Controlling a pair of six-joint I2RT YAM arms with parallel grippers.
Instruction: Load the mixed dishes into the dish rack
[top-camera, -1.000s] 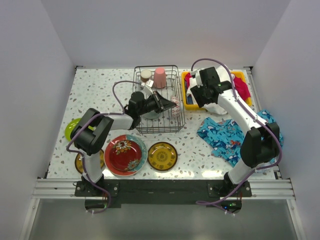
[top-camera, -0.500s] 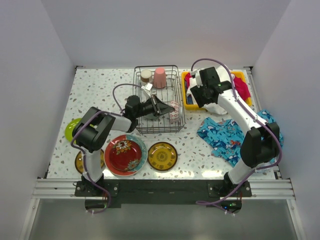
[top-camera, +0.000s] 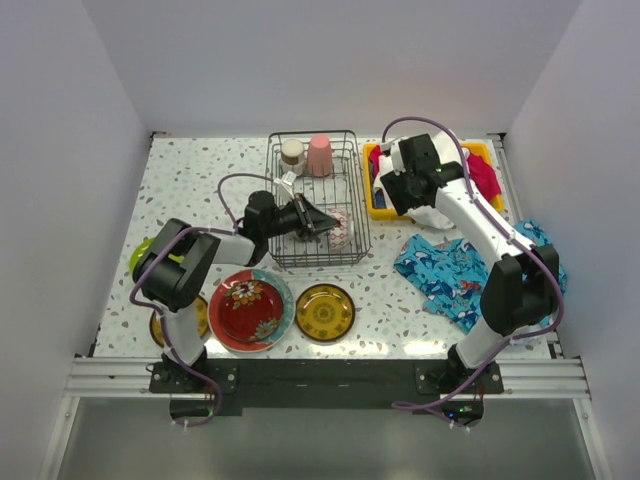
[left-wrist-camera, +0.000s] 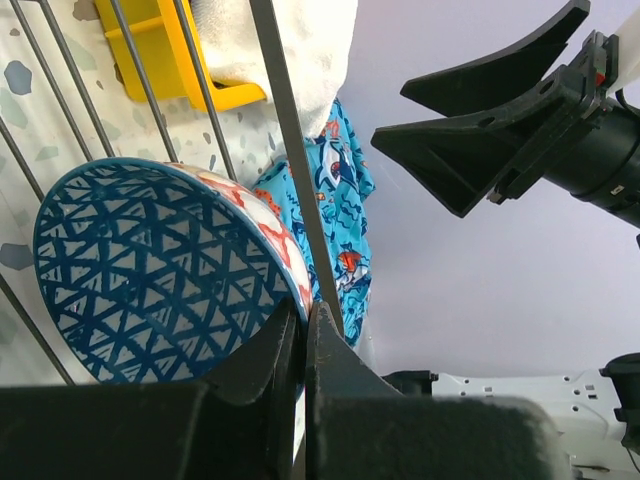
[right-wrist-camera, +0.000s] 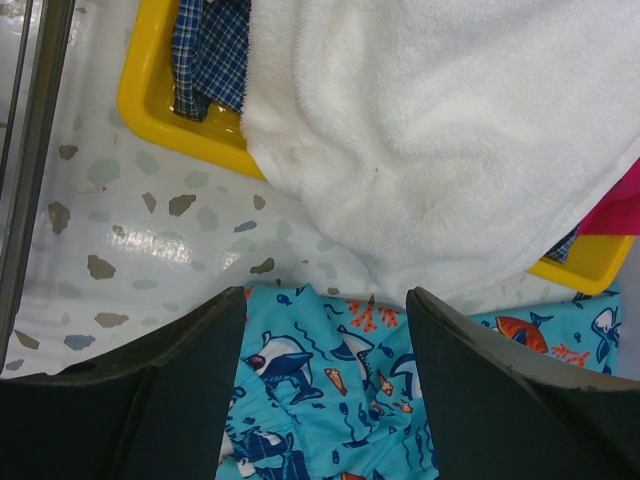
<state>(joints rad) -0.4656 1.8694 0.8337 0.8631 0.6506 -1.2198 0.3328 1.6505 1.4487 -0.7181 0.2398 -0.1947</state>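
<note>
My left gripper reaches into the dark wire dish rack and is shut on the rim of a patterned bowl. In the left wrist view the gripper pinches the blue-triangle bowl, which stands on edge by a rack wire. A pink cup and a cream cup stand at the rack's back. A red teal-rimmed plate, an amber plate, a second amber plate and a lime-green plate lie on the table. My right gripper is open and empty.
A yellow bin with a white towel and other clothes stands right of the rack, under my right gripper. A blue fish-print cloth lies at the right. White walls close in the table on three sides.
My left gripper has drawn back to the left and lowered, carrying the patterned bowl down toward the rack's near right part. The right arm has not moved.
</note>
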